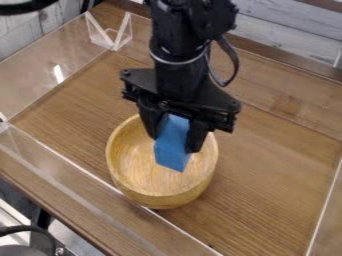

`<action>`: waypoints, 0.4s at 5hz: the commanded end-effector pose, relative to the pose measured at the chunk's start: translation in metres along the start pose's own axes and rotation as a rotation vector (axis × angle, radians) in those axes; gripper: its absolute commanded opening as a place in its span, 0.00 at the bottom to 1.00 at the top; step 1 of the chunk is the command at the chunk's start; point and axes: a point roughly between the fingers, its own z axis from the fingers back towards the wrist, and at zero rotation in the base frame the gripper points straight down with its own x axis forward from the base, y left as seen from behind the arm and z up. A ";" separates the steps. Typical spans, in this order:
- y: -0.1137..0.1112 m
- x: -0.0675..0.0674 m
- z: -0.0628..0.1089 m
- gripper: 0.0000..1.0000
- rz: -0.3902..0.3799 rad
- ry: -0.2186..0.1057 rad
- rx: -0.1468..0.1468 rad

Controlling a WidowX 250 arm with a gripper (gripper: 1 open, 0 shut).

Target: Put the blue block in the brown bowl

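fingers [179, 128]: pointing straight down, clenching the blue block [175, 147] | blue block: hanging upright over the brown bowl [134, 172], its lower end dipping inside the rim | brown bowl: sitting on the wooden worktop [287, 150]

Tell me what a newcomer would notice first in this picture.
First, the bright blue block, hanging upright in the shut black claw in the middle of the picture. Right under it sits the brown bowl, empty, on the wooden table; the block's lower end hangs within the bowl's opening.
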 end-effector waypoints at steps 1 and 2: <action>0.003 0.004 0.006 0.00 0.006 -0.036 -0.009; 0.005 0.002 0.003 0.00 0.007 -0.031 -0.005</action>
